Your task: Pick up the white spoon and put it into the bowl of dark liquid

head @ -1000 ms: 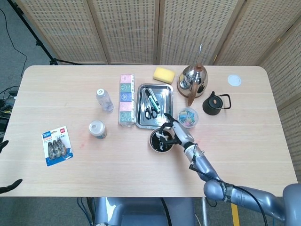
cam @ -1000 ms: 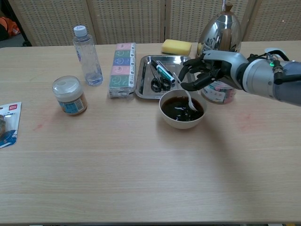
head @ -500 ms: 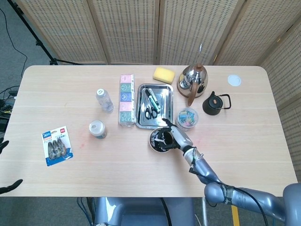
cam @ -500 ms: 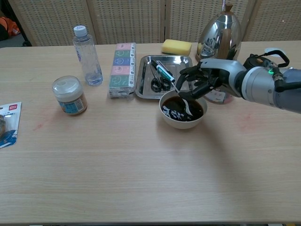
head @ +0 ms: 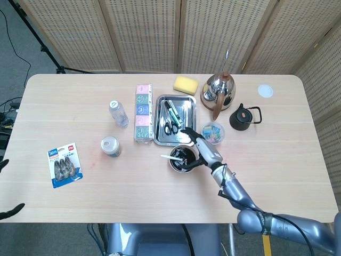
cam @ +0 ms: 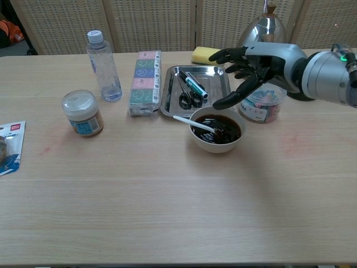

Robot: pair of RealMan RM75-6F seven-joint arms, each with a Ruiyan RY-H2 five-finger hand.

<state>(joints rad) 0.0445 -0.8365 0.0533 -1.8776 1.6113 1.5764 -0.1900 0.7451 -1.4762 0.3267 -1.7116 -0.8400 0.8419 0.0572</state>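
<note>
Toward the near left edge of the surface (cam: 167, 212) lies a blue blister pack (head: 63, 165); the left robot hand does not show clearly in either view, only dark tips at the head view's left border. Near the middle stands the bowl of dark liquid (cam: 217, 130), and the white spoon (cam: 192, 123) rests in it, its scoop end down in the liquid and its handle leaning out over the rim toward the left edge. The right robot hand (cam: 247, 68) hovers just above and behind the bowl with its fingers spread apart, holding nothing and clear of the spoon. To the left stand a lidded jar (cam: 82, 113) and a water bottle (cam: 103, 66). Behind the bowl sits a metal tray (cam: 217, 73) with scissors (cam: 190, 99), then a yellow sponge (cam: 204, 55) and a steel kettle (head: 219, 89) toward the far edge
</note>
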